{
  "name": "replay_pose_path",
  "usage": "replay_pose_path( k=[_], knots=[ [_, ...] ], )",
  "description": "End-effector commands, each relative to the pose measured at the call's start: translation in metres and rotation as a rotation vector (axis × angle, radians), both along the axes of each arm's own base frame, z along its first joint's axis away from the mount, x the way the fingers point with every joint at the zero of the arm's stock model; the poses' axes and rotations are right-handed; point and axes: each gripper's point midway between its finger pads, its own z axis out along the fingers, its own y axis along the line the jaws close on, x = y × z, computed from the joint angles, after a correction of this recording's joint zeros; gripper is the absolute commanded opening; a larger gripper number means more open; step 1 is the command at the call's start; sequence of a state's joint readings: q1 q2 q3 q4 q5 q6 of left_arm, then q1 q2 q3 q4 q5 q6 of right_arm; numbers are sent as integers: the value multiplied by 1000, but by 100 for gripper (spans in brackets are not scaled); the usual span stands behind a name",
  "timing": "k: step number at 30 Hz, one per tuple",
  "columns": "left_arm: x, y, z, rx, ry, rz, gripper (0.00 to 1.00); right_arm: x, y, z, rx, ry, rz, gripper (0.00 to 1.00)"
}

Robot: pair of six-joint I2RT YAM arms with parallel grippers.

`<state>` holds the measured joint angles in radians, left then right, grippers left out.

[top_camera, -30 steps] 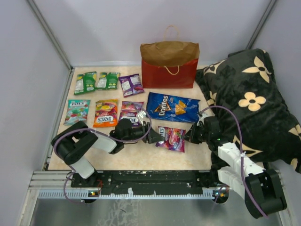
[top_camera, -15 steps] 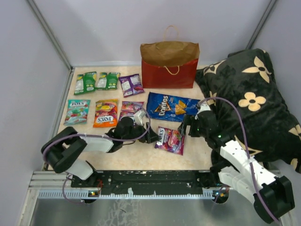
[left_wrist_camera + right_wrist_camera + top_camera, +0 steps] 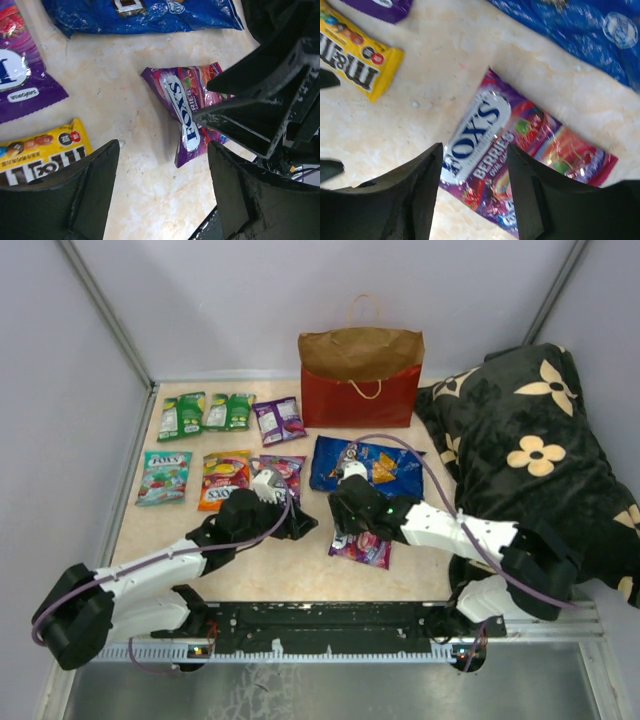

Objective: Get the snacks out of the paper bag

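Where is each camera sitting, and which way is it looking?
Top: fixed high behind the arms, looking down on the table, bag and pillow; left arm and right arm show.
Left wrist: on the left arm, looking down at the Fox's packet; its own fingers and the right gripper show.
Right wrist: on the right arm, looking down at that same packet; its own fingers show.
Shared: both wrist views see the Fox's packet, M&M's packet and Doritos bag.

Lab test cell; grey panel walls (image 3: 60,440), aluminium rail (image 3: 300,651).
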<state>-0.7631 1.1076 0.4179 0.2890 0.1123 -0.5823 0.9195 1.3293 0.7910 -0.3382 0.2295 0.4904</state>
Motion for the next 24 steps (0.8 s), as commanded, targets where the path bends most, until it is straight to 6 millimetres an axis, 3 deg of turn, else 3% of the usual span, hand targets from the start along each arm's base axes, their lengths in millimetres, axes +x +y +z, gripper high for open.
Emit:
replay_pose_path(
  k=[1, 8, 17, 24],
  knots=[
    [-6, 23, -11, 55, 20, 49, 78, 26, 33, 29, 28, -88, -6, 53],
    [-12, 33, -17, 44, 35, 58, 79, 25, 45, 4, -16, -25, -1, 45],
    [-15, 34, -17, 36, 37, 45, 79, 23, 34, -5, -107, -12, -47, 34],
    [-19, 32, -21, 25, 50, 24, 79, 20, 28, -13, -140, 15, -67, 9]
  ],
)
